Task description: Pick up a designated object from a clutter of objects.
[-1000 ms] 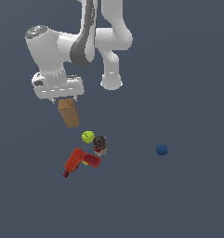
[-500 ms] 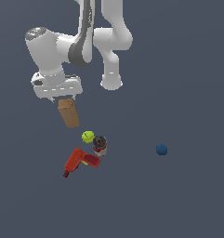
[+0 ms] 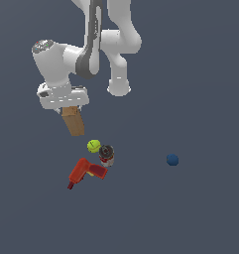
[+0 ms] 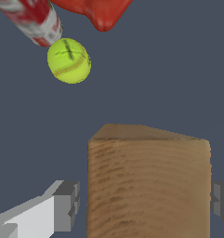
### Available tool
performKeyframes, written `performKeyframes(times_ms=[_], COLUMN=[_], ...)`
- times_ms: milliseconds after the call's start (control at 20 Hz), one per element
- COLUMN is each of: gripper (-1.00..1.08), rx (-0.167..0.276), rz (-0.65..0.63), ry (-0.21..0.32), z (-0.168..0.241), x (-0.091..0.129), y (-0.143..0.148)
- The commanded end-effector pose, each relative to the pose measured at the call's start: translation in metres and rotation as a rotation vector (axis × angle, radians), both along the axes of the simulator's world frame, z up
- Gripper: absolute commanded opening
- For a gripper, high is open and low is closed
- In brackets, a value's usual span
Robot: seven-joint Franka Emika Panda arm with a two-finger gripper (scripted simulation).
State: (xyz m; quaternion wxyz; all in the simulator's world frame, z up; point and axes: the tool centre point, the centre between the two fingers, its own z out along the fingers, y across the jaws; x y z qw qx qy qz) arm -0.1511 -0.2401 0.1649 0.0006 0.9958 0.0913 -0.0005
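Observation:
The designated object, a tan-brown wooden block (image 3: 73,120), stands tilted just under my gripper (image 3: 69,109) in the exterior view. In the wrist view the block (image 4: 148,186) fills the space between my gripper (image 4: 143,204) fingers. One grey fingertip (image 4: 66,205) shows a narrow gap to the block's side. The other fingertip (image 4: 222,202) sits almost against it. The gripper is open around the block. The rest of the clutter lies just beyond: a yellow-green ball (image 3: 94,146), a red-and-silver can (image 3: 106,155) and a red drill (image 3: 84,172).
A small blue ball (image 3: 172,159) lies apart toward the exterior view's right. The arm's white base (image 3: 118,88) stands behind the clutter. In the wrist view the ball (image 4: 69,61), can (image 4: 34,21) and drill (image 4: 97,11) sit close together past the block.

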Motion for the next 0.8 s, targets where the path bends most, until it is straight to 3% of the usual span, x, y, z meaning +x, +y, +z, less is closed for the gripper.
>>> performKeyframes(times_ms=[0, 300, 350, 750], gripper=[1.00, 1.00, -1.00, -1.00], rx=[0.000, -0.001, -0.001, -0.001], rz=[0.000, 0.001, 0.001, 0.001], ry=[0.000, 0.000, 0.000, 0.000], z=[-0.0102, -0.0202, -0.0202, -0.0202], x=[-0.0005, -0.0005, -0.0005, -0.0005], y=[-0.0003, -0.0003, -0.0003, -0.0003])
